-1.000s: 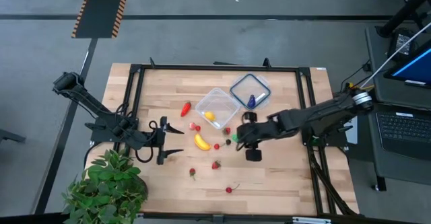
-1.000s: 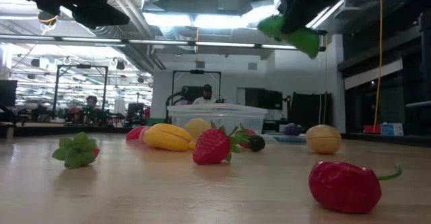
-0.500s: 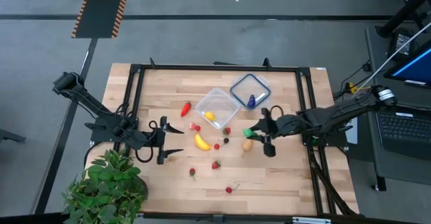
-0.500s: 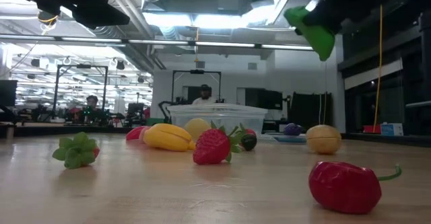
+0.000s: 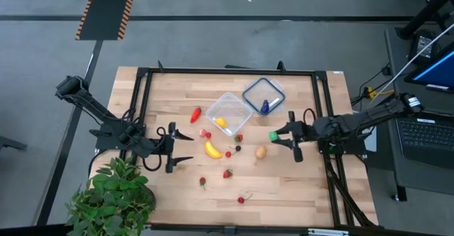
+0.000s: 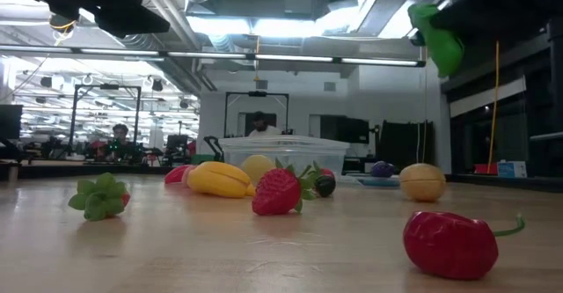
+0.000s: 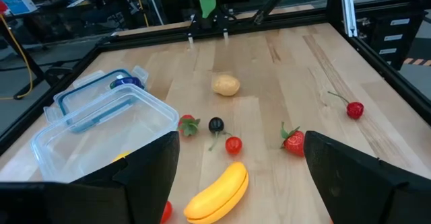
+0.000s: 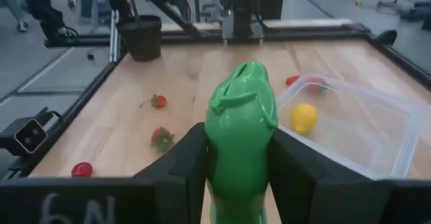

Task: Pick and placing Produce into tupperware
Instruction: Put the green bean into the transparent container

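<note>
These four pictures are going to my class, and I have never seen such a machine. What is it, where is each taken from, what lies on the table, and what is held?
Two robot arms work at a wooden table. One picture looks straight down, one looks level across the tabletop, and one comes from each wrist. Toy produce lies scattered: a banana, a strawberry, a tan potato. The clear tupperware holds a yellow fruit. The right gripper holds a green vegetable between its fingers, above the table. The left gripper waits open.
</note>
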